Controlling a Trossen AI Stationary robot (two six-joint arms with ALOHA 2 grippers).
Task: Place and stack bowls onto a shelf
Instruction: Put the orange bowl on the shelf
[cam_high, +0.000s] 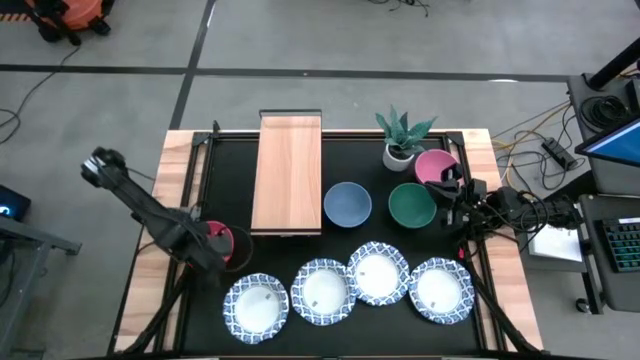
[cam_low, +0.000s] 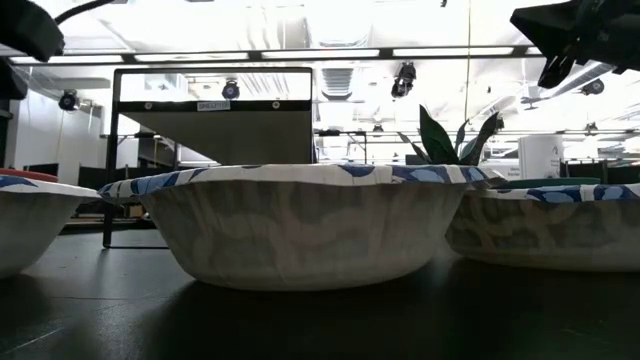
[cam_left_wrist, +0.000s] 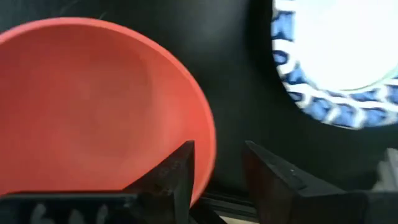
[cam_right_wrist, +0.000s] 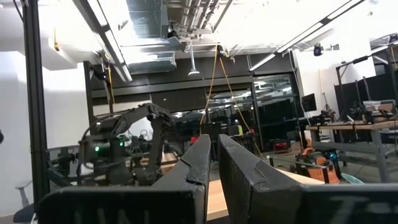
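My left gripper (cam_left_wrist: 217, 171) hangs low over the near-left part of the table with its fingers parted; the rim of the red bowl (cam_left_wrist: 93, 106) runs between them, one finger inside the bowl and one outside, neither pressed against it — so I have hold of nothing. Just off to my other side sits the nearest of the white dishes (cam_left_wrist: 336, 56). My right gripper (cam_right_wrist: 211, 168) waits raised at the far right edge, fingers together on nothing, pointing out into the room.

As I judge it, the job has hardly begun. The shelf (cam_high: 287, 172) lies bare ahead of my left gripper, a little toward the middle of the table. The blue bowl (cam_high: 347, 204) and green bowl (cam_high: 411, 205) sit beyond it, between my two grippers, and the pink bowl (cam_high: 434, 165) is just beside my right one, next to the plant pot (cam_high: 399, 155). All four white dishes stand in a row along the near edge, none stacked — every bowl is yet to be placed
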